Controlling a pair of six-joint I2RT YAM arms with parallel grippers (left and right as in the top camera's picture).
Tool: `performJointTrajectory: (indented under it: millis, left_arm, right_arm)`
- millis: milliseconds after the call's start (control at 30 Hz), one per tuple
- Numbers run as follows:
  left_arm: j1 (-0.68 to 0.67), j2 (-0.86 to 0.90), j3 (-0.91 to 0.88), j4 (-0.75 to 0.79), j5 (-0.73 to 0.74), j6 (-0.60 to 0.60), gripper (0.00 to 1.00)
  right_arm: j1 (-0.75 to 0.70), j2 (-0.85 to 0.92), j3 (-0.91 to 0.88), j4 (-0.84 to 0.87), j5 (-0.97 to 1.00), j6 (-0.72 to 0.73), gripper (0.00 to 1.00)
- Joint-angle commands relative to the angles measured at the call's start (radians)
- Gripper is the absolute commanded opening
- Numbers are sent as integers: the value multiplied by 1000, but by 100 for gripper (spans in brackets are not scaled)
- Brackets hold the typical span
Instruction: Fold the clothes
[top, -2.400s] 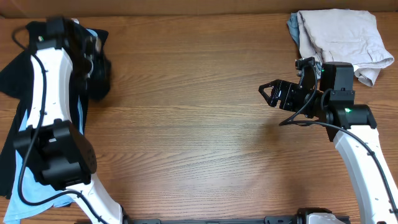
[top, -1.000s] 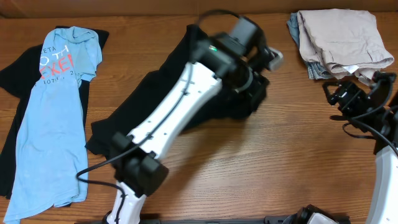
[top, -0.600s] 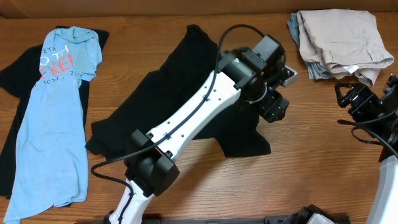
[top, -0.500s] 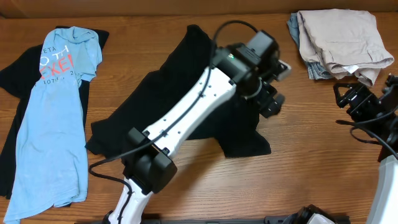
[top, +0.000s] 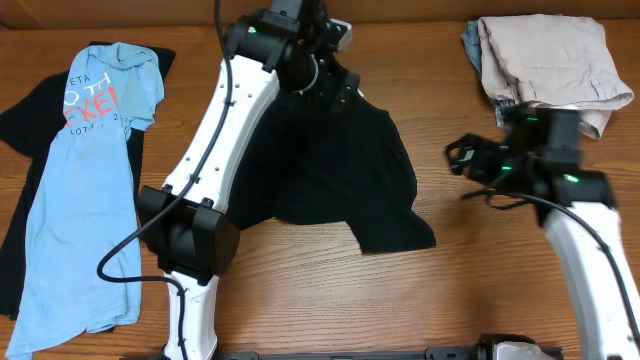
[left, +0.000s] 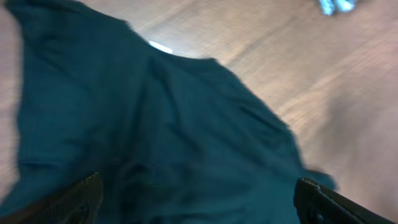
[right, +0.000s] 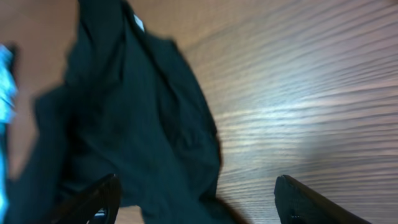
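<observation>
A black garment (top: 320, 175) lies spread and rumpled on the middle of the wooden table. My left gripper (top: 340, 95) hovers over its far edge, open and holding nothing. In the left wrist view the dark cloth (left: 161, 124) fills the frame beneath the spread left gripper (left: 199, 202). My right gripper (top: 457, 160) stands open just right of the garment, apart from it. In the right wrist view the right gripper (right: 199, 199) has the cloth's edge (right: 137, 124) below and to the left of it.
A light blue T-shirt (top: 85, 170) lies over another black garment (top: 18, 120) at the left edge. A pile of beige and grey folded clothes (top: 545, 60) sits at the far right corner. Bare wood (top: 480, 270) lies in front of the black garment.
My left gripper opened and let go of the black garment, then swung back to its far edge. The garment now lies spread and rumpled. The right arm moved left toward it.
</observation>
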Motion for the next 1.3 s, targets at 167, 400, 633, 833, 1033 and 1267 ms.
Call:
performJointTrajectory:
  millis: [167, 400, 633, 833, 1033, 1267]
  left_arm:
    - [-8, 6, 23, 78, -184, 135, 97]
    - [-16, 130, 23, 120, -185, 201, 78]
    - [-47, 278, 23, 129, -187, 282, 68]
    - [-74, 321, 21, 145, -274, 326, 55]
    - [-73, 325, 9, 180, -298, 327, 43]
    - [-78, 325, -41, 201, -289, 390, 47]
  right_arm:
    - [161, 229, 23, 65, 163, 24, 83]
    - [163, 292, 22, 71, 162, 34, 83]
    - [163, 292, 22, 79, 162, 34, 83]
    - [163, 292, 22, 78, 162, 34, 84]
    - [163, 292, 22, 82, 162, 34, 84]
    - [163, 292, 22, 83, 162, 34, 84]
